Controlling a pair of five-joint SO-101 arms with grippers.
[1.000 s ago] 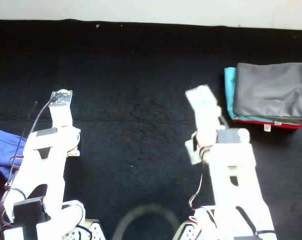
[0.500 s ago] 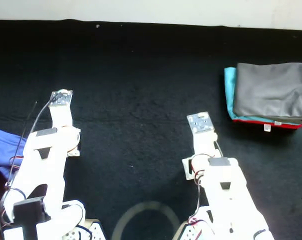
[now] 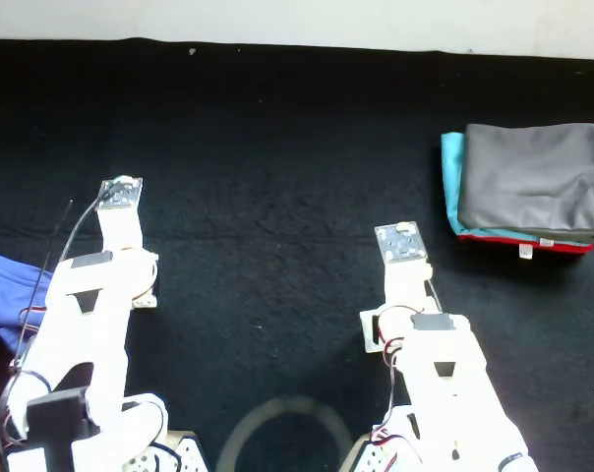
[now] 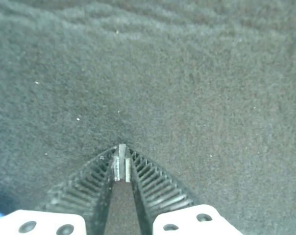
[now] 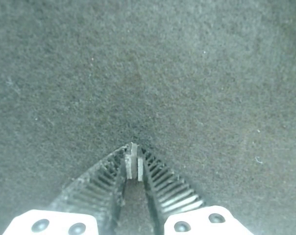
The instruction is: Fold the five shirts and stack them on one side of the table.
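Observation:
A stack of folded shirts [image 3: 533, 187] lies at the table's right edge: grey on top, turquoise and red edges showing beneath. A crumpled blue shirt [image 3: 7, 295] lies at the left edge, partly hidden by the left arm. My left gripper [image 4: 121, 159] is shut with nothing in it, tips meeting just above the black cloth; in the high view it sits at the left [image 3: 120, 192]. My right gripper [image 5: 133, 159] is shut and holds nothing, resting low over bare cloth; in the high view it is right of centre [image 3: 399, 242], to the left of the stack.
The black cloth-covered table [image 3: 277, 138] stretches wide between and beyond the two arms. A pale wall strip [image 3: 297, 20] runs along the far edge. A grey ring-shaped mark [image 3: 282, 423] shows at the front between the arm bases.
The right arm has drawn back toward its base, away from the folded stack, then settled. The left arm has stayed still.

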